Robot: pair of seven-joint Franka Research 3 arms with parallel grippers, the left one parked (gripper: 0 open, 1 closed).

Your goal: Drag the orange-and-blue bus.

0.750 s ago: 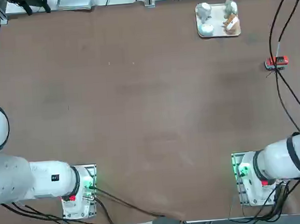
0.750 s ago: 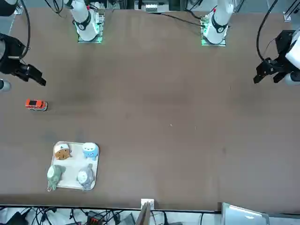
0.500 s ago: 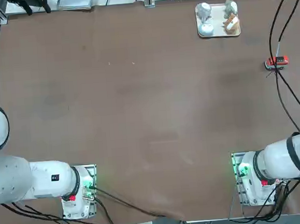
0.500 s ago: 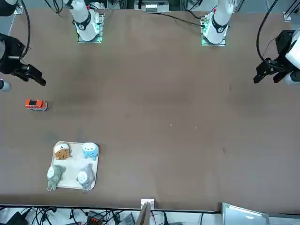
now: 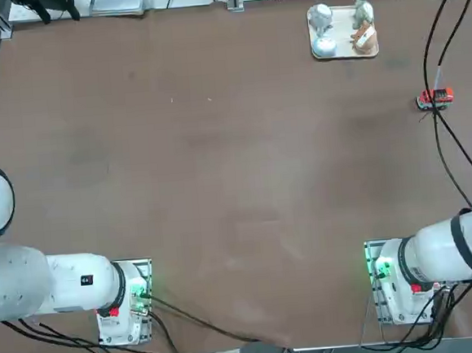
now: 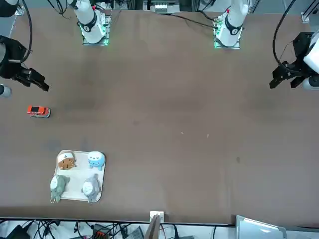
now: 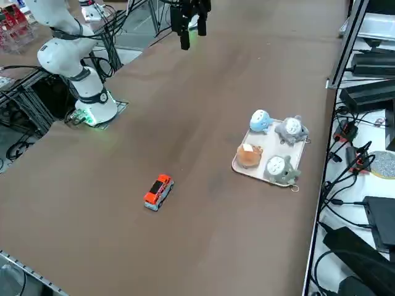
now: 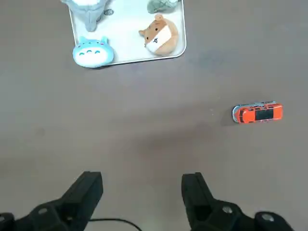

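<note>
Orange and blue, the bus [image 8: 257, 112] sits near the bench's [image 7: 203, 246] right edge; right claw [image 8: 142, 187] above, fingers apart.

One toy bus [image 7: 158, 192] can be counted toward the desk's [image 5: 218, 161] right edge, and one tray [image 6: 79, 193] near its far edge. Four plush figures are held there, one at each tray corner: one blue [image 8: 93, 52], one tan [image 8: 160, 36], one grey [image 7: 292, 129], one green [image 7: 282, 170]
</note>
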